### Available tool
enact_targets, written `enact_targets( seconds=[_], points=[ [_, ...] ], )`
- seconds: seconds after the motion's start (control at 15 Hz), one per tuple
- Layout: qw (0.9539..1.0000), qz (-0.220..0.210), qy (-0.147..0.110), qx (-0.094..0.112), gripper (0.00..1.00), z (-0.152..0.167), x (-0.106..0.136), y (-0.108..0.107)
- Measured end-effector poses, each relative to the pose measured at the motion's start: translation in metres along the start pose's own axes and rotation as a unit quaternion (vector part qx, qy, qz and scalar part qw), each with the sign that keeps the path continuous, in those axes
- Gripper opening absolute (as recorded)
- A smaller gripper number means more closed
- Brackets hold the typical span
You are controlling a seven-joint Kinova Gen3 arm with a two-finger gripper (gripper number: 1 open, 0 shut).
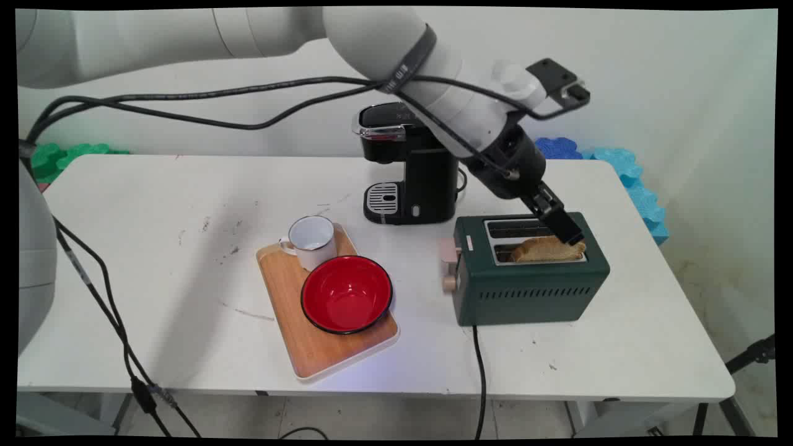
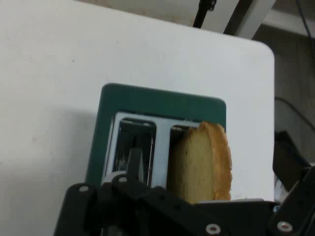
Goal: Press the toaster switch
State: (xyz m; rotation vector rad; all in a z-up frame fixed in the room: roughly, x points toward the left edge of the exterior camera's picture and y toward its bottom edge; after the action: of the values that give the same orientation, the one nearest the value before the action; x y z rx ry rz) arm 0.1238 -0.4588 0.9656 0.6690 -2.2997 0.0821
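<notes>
Main view: the gripper (image 1: 567, 235) was seen open over the toast (image 1: 548, 249) in the green toaster (image 1: 530, 272); a straight, vertical pull would be advised.

Directly under the pincer (image 1: 567, 232) stands a dark green toaster (image 1: 530, 279) on the white desk (image 1: 155, 248); a slice of toast (image 1: 548, 249) sits in its near slot. Behind it is a black coffee machine (image 1: 409, 167). Further left, a wooden tray (image 1: 310, 353) carries a red bowl (image 1: 347, 294) and a white mug (image 1: 311, 240).
</notes>
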Motion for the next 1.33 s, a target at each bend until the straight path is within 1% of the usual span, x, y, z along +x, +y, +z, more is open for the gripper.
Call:
enact_targets(
  seconds=[0.27,0.4,0.6,0.73,0.87,1.07,1.33],
  points=[
    [0.9995,-0.009,0.023,-0.018,1.00,-0.018,-0.002,-0.012],
    [0.9989,-0.008,0.036,-0.028,1.00,-0.033,-0.009,-0.023],
    [0.9980,-0.007,0.050,-0.038,1.00,-0.051,-0.021,-0.038],
    [0.9974,-0.004,0.057,-0.044,1.00,-0.063,-0.034,-0.048],
    [0.9966,0.005,0.064,-0.051,1.00,-0.077,-0.052,-0.059],
    [0.9955,0.027,0.073,-0.055,1.00,-0.090,-0.077,-0.070],
    [0.9938,0.053,0.080,-0.056,1.00,-0.096,-0.103,-0.074]
  ],
)
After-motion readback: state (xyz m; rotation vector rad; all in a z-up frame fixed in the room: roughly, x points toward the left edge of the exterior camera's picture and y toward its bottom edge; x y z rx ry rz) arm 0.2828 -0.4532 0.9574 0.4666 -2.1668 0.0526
